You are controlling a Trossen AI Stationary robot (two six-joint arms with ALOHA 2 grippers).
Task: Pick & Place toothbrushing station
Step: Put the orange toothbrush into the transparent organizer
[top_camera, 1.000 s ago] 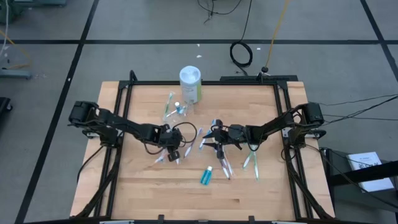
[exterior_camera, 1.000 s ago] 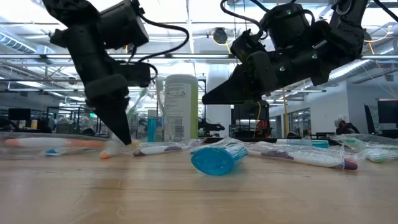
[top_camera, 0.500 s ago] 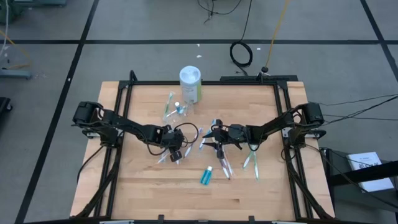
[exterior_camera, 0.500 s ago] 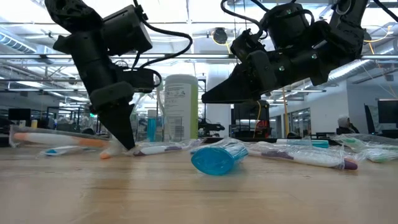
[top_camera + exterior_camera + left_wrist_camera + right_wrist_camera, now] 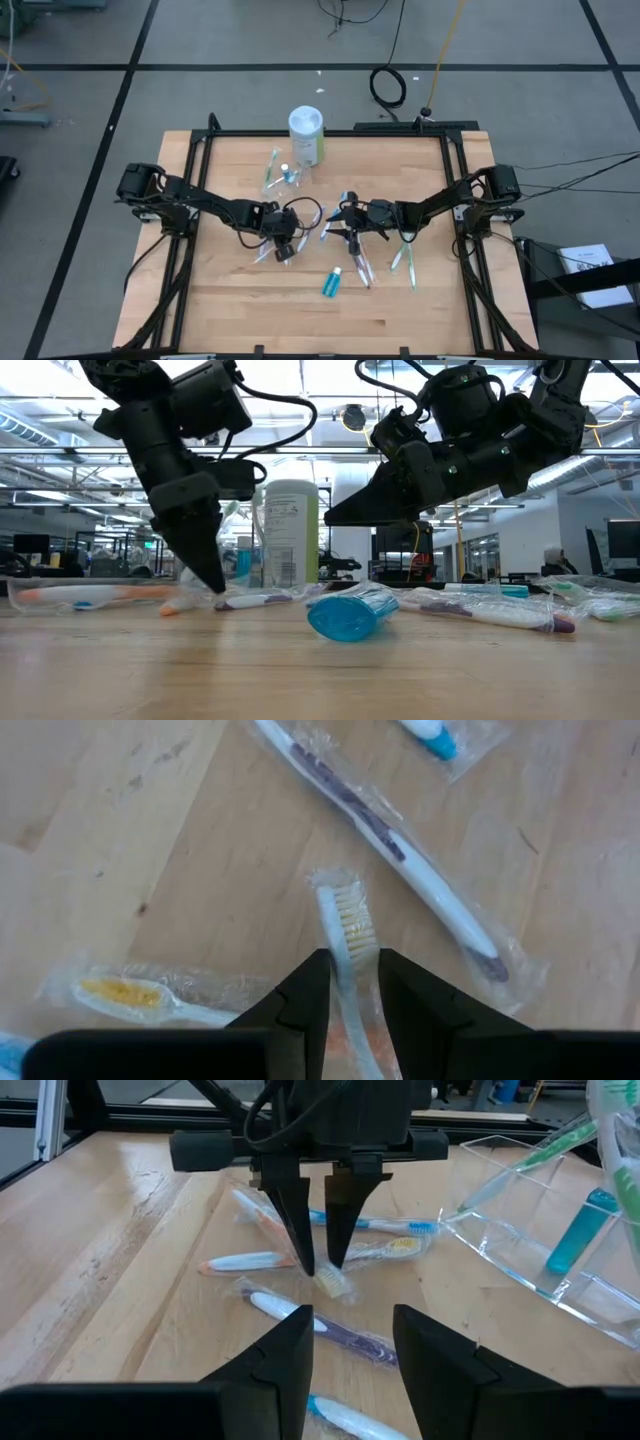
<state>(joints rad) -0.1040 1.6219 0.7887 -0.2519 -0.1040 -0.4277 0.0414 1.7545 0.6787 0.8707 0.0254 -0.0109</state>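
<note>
Wrapped pastel toothbrushes lie flat and scattered on the wooden table (image 5: 230,300). My left gripper (image 5: 284,250) points down at mid-table, part open around a pale toothbrush (image 5: 349,925); it also shows in the right wrist view (image 5: 318,1265). A purple-handled toothbrush (image 5: 400,840) and an orange-bristled one (image 5: 130,995) lie beside it. My right gripper (image 5: 343,226) hovers open and empty just to its right, above the table (image 5: 330,518). The clear plastic cup (image 5: 540,1250) stands upright, with a green toothbrush and a teal tube in it. A teal toothpaste tube (image 5: 331,283) lies nearer the front. My left gripper is about to pinch the pale toothbrush's neck (image 5: 352,965), just behind the bristle head, between its two fingers. The fingers come from above, pointing down, and lie across the toothbrush. The toothbrush lies flat on the table in its clear wrapper.
A tall white-capped canister with a green label (image 5: 306,135) stands at the table's far middle, next to the clear cup (image 5: 288,174). More toothbrushes (image 5: 405,262) lie toward the right. Bare wood shows along the near edge and at the left.
My left gripper has shifted a little toward the table's right edge, its fingertips staying down at the table among the toothbrushes. The wrapped orange toothbrush beside it has shifted slightly.
</note>
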